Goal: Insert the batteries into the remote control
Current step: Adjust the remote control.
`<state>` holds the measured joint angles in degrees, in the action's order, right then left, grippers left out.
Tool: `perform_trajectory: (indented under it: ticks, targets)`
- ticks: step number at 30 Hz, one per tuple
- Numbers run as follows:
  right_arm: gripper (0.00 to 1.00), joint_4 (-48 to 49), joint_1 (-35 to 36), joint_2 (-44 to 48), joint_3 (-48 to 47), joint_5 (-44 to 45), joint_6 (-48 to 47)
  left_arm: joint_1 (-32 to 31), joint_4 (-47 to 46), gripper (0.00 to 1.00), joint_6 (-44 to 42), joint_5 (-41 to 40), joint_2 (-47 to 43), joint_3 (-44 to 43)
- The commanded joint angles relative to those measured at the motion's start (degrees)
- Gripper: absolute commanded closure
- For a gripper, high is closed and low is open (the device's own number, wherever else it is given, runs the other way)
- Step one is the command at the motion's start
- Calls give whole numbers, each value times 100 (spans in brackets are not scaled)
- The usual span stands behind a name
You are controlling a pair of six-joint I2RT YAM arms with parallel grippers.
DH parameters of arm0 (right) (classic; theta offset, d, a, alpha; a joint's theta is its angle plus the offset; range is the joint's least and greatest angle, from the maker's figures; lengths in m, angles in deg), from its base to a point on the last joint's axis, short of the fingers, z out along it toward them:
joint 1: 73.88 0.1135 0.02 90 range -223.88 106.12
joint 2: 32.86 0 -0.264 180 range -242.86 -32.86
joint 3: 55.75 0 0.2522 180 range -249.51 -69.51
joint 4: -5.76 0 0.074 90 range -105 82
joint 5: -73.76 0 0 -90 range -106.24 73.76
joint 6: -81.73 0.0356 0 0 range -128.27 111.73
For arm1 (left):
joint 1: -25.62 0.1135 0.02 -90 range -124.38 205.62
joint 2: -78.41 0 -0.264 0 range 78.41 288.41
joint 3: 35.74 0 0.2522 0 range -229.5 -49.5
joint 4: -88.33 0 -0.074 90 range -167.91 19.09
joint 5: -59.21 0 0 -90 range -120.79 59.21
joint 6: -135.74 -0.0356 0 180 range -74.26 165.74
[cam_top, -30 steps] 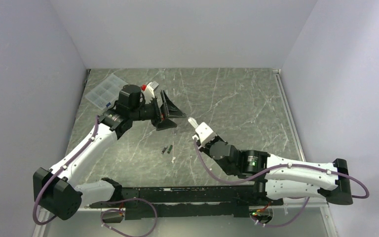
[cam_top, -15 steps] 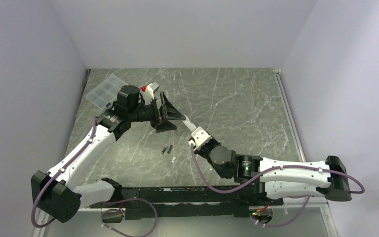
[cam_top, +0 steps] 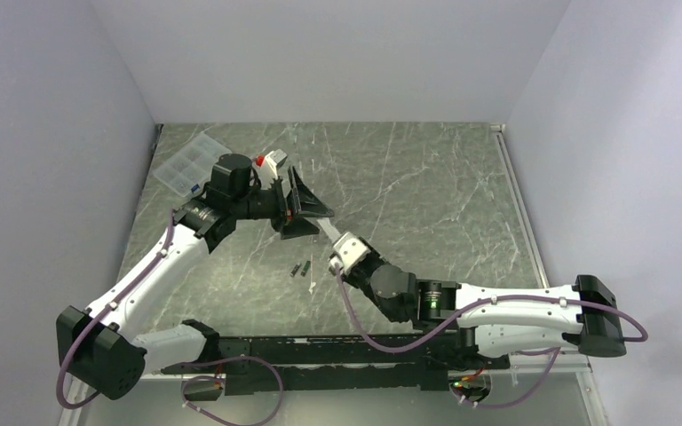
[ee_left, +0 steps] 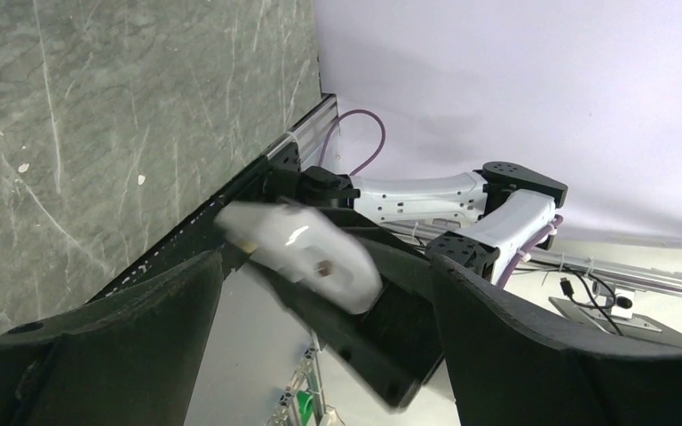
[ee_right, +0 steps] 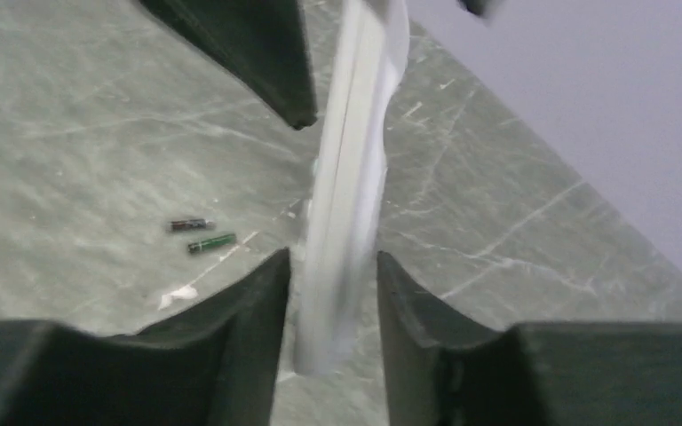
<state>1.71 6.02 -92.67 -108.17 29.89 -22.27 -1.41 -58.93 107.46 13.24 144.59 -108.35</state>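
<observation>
A small white piece (ee_right: 178, 293) is seen lying flat on the desk (cam_top: 426, 177). It is a bit left of the middle and closer to the near edge than to the far edge. Just behind it, the batteries (ee_right: 210, 242) are laid flat on the desk. The two are side by side and almost touching, one dark and one greenish. They are not held by anything.

A little further back and to the right, near the middle of the desk, the right pincer (ee_right: 331, 259) is closed on the remote control (ee_right: 351, 160). The white remote control is gripped close to one end, between two dark fingers. It is held up off the desk, and its other end is pointed away toward the far left.

There the left pincer (cam_top: 311, 213) is held wide open. The free end of the remote control is poked in between its fingers, with a gap left on each side.

Last, a clear box with compartments (cam_top: 186, 164) is seen lying flat in the far left corner of the desk.
</observation>
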Motion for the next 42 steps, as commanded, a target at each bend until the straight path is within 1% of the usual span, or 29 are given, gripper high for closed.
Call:
perform_trajectory:
  ticks: [1,2,6,12,19,22,26,30,32,36,38,40,42]
  targets:
    - [97,343,76,30,-162,-39,-3328,13,119,9,-215,-12,19,-280]
    - [100,369,92,27,-154,286,-3925,13,145,9,-241,-23,19,-277]
    - [100,564,176,-39,-106,612,-4615,14,209,10,-291,-86,1,-259]
    - [100,411,227,73,-185,527,-4509,13,199,11,-288,-85,16,-257]
    - [100,523,325,-14,-226,531,-4516,13,64,12,-222,-53,107,-225]
    - [100,539,367,-37,-269,482,-4455,13,-25,17,-202,-57,178,-200]
    - [100,541,408,-123,-317,481,-4427,15,-347,32,-47,79,287,-109]
    - [100,555,430,-108,-302,450,-4302,13,-468,45,23,113,300,-63]
    - [100,564,430,-72,-286,430,-4231,13,-509,54,46,142,300,-50]
    - [100,569,430,-3,-236,453,-4135,13,-625,79,103,203,282,16]
    - [100,554,428,38,-213,446,-4076,15,-649,98,119,206,283,36]
    - [99,491,430,87,-213,454,-3969,13,-689,100,136,220,278,71]
    - [86,392,430,170,-214,422,-3797,13,-762,100,176,219,258,130]
